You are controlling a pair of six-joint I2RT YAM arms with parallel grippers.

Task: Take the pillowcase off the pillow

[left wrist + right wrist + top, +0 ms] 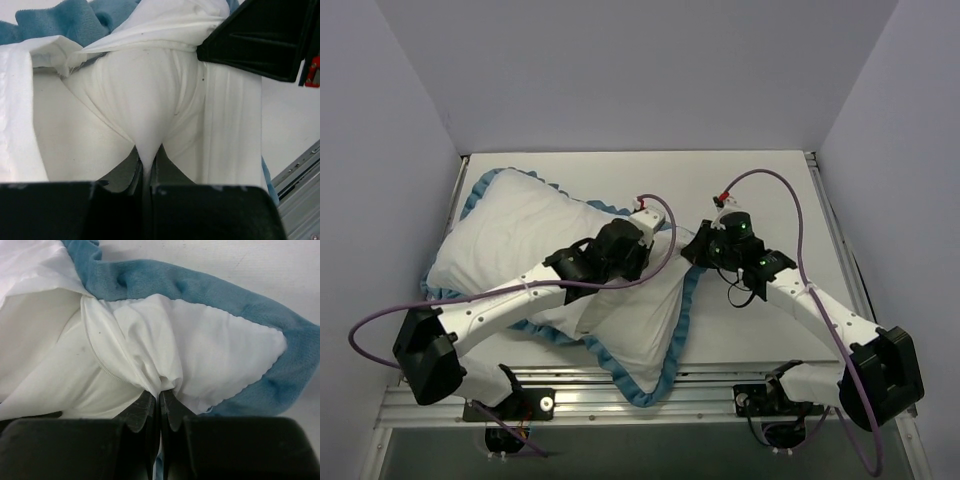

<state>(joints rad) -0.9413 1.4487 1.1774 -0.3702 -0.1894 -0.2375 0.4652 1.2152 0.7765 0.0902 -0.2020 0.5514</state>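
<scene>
The pillowcase (505, 225) lies across the left and middle of the table, white side out, with a blue ruffled edge (665, 365). My left gripper (148, 160) reaches over it and is shut on a pinched cone of the plump white pillow (145, 95) inside the case's opening. The case's white flap (165, 20) and blue ruffle (70, 20) sit just beyond. My right gripper (160, 392) is shut on the pillowcase (210, 350) at its right rim, beside the blue ruffle (200, 287). The pillow's seamed corner (65, 375) shows to the left. From above, the right gripper (700, 248) is at the case's right edge.
The white table (760, 190) is enclosed by pale walls at the back and both sides. An aluminium rail (650, 395) runs along the near edge and shows in the left wrist view (300, 172). Purple cables loop off both arms.
</scene>
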